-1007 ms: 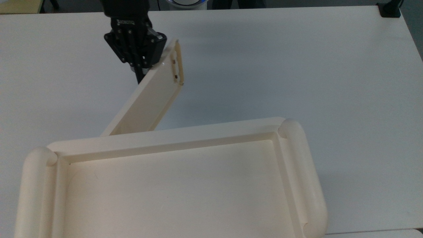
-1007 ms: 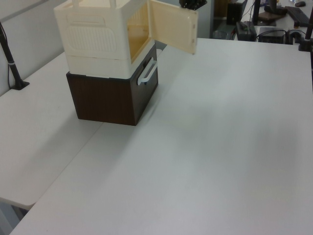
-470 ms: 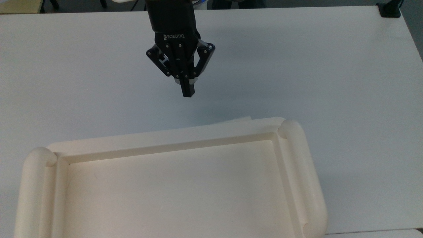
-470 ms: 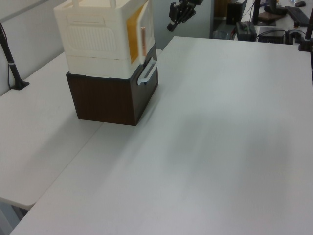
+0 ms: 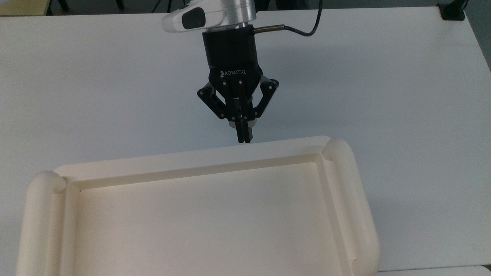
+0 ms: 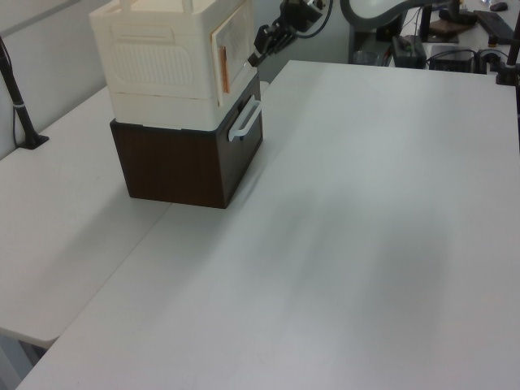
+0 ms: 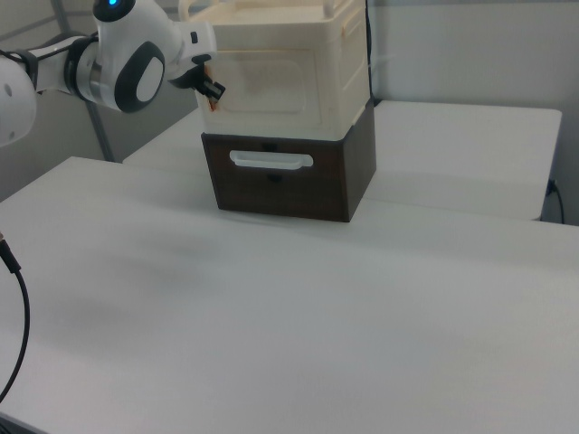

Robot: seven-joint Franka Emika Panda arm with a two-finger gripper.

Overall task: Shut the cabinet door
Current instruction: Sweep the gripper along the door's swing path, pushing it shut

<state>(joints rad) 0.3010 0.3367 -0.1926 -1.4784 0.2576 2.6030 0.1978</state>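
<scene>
Cabinet: we see the cabinet [image 5: 199, 214] from above as a recessed cream top with rolled side edges; in the left view it sits on a dark brown drawer unit [image 6: 187, 166] on the white table [image 5: 383, 76].

Cabinet door: the cabinet door [image 6: 234, 42] lies nearly flush with the cabinet's front. From these views we cannot tell whether it is fully seated.

Gripper: the gripper [image 5: 244, 137] hangs tip-down just in front of the cabinet's front edge, near the middle of its width in the top view. Its fingers are clenched together, grasping nothing.

Contact: in the left view the fingertips appear at or very close to the door face; we cannot tell whether they touch.

Step in hand: we judge this to be the final press that seats the door.

Doing it well: we would push squarely toward the cabinet front, keeping the closed fingers as one blunt tip, and press gently so that the cabinet does not slide on the drawer unit.

Risk: a glancing push could slip off the panel's raised frame.
</scene>
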